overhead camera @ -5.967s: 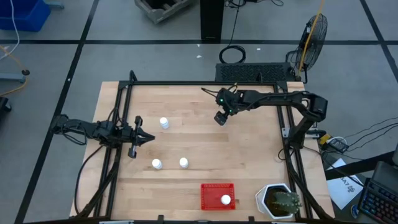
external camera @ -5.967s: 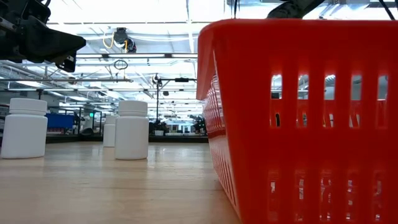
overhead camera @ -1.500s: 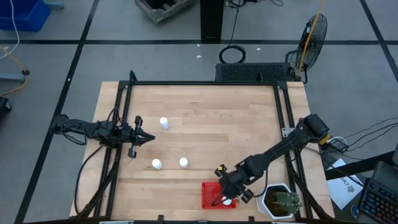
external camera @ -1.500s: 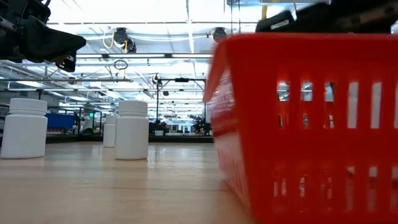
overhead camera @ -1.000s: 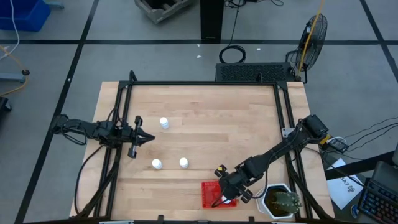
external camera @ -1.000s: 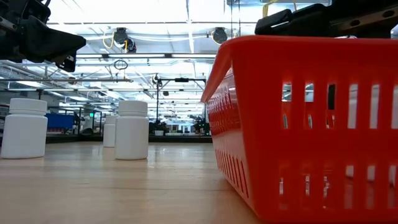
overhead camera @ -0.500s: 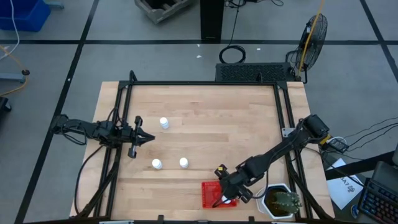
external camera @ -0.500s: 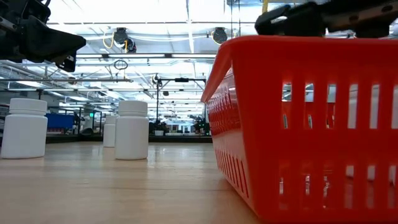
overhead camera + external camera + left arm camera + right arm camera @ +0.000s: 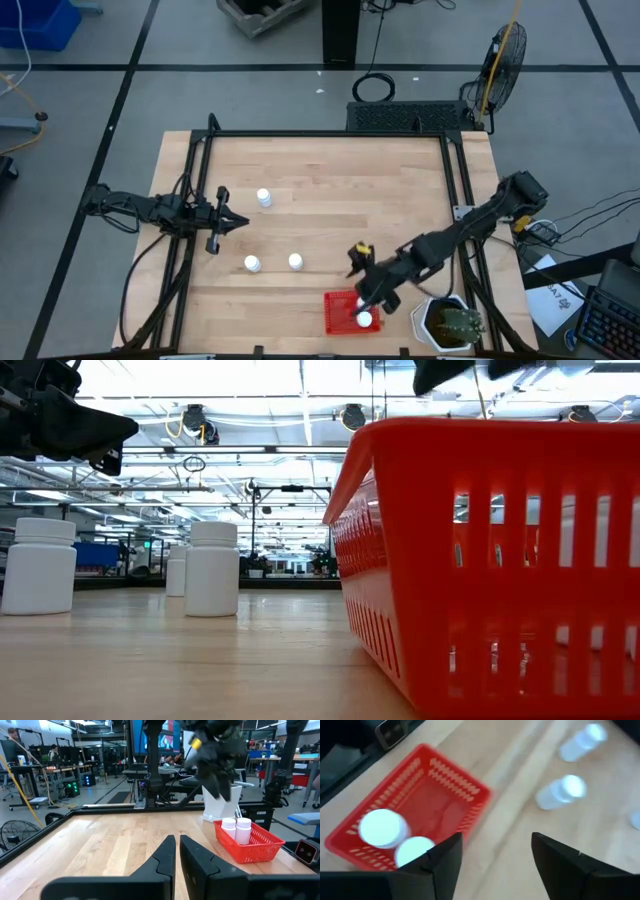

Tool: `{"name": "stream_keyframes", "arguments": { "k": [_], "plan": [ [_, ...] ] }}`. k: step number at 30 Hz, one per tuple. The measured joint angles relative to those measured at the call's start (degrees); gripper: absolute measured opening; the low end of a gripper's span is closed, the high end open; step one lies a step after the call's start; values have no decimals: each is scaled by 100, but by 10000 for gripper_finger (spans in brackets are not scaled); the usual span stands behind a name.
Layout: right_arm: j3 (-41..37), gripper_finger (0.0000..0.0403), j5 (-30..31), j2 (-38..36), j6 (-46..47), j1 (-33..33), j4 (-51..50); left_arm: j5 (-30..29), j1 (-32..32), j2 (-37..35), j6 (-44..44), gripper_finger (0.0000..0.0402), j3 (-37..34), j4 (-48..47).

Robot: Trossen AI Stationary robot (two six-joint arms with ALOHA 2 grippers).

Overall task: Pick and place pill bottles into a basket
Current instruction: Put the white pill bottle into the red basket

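Observation:
The red basket (image 9: 343, 313) stands near the table's near edge and holds two white pill bottles (image 9: 382, 827) (image 9: 415, 851), upright side by side; they also show in the left wrist view (image 9: 236, 830). Three more pill bottles (image 9: 264, 198) (image 9: 252, 264) (image 9: 295, 262) stand upright on the table. My right gripper (image 9: 362, 297) hangs open and empty above the basket's far edge; its fingers stand wide apart in its wrist view (image 9: 495, 855). My left gripper (image 9: 238, 222) waits at the table's left edge, its fingers close together (image 9: 177, 851), holding nothing.
A white pot with a green plant (image 9: 447, 323) stands just right of the basket at the near right corner. A black frame (image 9: 330, 133) runs round the table. Bare wood lies between the three standing bottles and the basket.
My right gripper has risen out of the basket and drawn back a little toward the far edge, now clear above the basket's rim. Two bottles stay standing in the basket. The three bottles on the table stand where they were.

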Motion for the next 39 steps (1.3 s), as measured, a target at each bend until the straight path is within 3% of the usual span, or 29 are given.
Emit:
{"name": "stream_keyframes", "arguments": {
  "k": [4, 9, 11, 15, 27, 35, 39],
  "plan": [
    [-16, 164, -255, -607, 272, -322, -141, 0, -1, 0, -1, 31, 0, -2],
    [-369, 38, -366, -1740, 581, -512, -246, 0, -2, 0, -2, 31, 0, -2],
    [-612, 12, -336, -2270, 583, -516, -248, -1, -1, 0, -2, 31, 0, -2],
    [-1252, 11, 87, -3401, 967, -405, 83, -2, -1, 0, -2, 31, 0, 0],
    [-3647, 2, 71, -6464, 1385, -180, 1298, -1, 0, 0, -2, 31, 0, -2],
    [-5207, 1, 107, -7792, 1419, -162, 2032, -4, -2, 0, 76, 31, 0, 28],
    [-5746, 1, 697, -8192, 1451, -162, 2318, -2, -2, 0, 437, 31, 0, 186]
  ]
}}
